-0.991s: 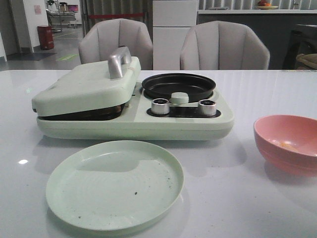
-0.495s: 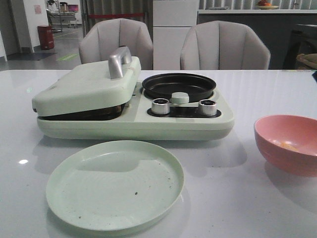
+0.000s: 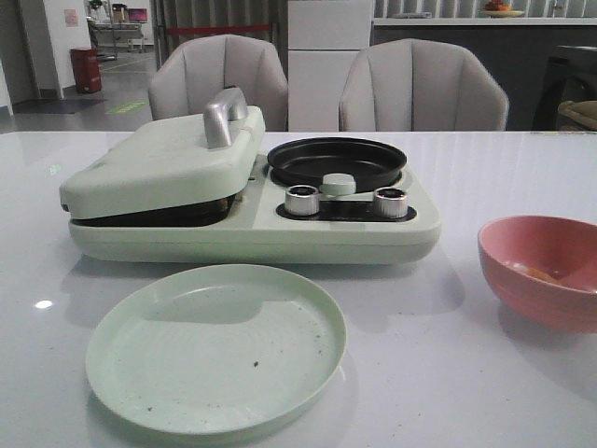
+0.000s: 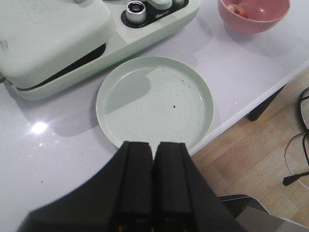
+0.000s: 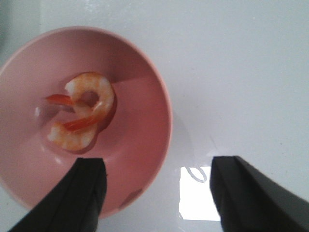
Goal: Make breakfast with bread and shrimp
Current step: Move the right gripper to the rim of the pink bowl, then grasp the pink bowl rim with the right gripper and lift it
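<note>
— Shrimp [image 5: 82, 116] lies curled in the pink bowl [image 5: 145, 145], just ahead of the right fingers [image 5: 91, 193], spread wide!

— Centre them over the bowl's rim before closing; left fingers [image 4: 137, 183] pressed together, empty.

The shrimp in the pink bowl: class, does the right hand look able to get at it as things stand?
Probably yes. The right hand is open above the pink bowl, and the shrimp lies uncovered inside, though it sits off to one finger's side, so some shifting seems needed.

Left gripper [image 4: 153, 193] fingers pressed together; right gripper [image 5: 157, 188] fingers spread wide apart.
</note>
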{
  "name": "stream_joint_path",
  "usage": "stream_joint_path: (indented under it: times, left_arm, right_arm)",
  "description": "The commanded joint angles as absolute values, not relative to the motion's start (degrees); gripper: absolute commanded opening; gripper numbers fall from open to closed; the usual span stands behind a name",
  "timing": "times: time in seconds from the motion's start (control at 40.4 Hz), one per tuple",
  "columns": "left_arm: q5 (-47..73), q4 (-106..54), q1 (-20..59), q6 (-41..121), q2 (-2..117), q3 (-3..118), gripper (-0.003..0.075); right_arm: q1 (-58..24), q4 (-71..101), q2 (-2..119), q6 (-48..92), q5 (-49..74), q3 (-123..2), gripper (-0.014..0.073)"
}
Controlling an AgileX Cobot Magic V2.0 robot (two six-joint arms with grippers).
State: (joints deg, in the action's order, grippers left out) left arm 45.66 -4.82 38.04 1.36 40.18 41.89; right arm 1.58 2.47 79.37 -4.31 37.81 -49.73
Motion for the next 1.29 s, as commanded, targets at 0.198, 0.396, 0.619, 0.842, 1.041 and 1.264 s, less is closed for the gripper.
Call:
stream_joint_path:
  times: [0.198, 0.396, 0.619, 0.842, 1.041, 1.264]
  left_arm:
    - [41.3, -5.5, 38.5, 0.8, 39.9, 43.4, 0.0101]
    - [41.3, -5.5, 38.5, 0.8, 39.9, 43.4, 0.0101]
    - [41.3, -5.5, 38.5, 0.8, 39.9, 43.4, 0.0101]
    - [41.3, -5.5, 38.5, 0.8, 39.9, 43.4, 0.0101]
    - [41.3, -5.5, 38.5, 0.8, 39.9, 43.4, 0.0101]
    - [41.3, -5.5, 38.5, 0.8, 39.9, 43.4, 0.0102]
  right_arm:
    - [2.2, 0.0, 86.4, -3.5, 27.3, -52.0, 0.0557]
    - [2.2, -0.4, 89.8, -3.5, 25.8, -52.0, 0.0444]
    - [2.2, -0.4, 90.3, -3.5, 24.9, -52.0, 0.0155]
    - [2.2, -0.4, 89.3, -3.5, 24.8, -52.3, 0.0036]
    - [-2.6, -0.5, 84.3, -3.5, 25.6, -58.2, 0.0047]
    - [-12.2, -5.0, 84.5, -6.8, 30.9, -74.8, 0.0051]
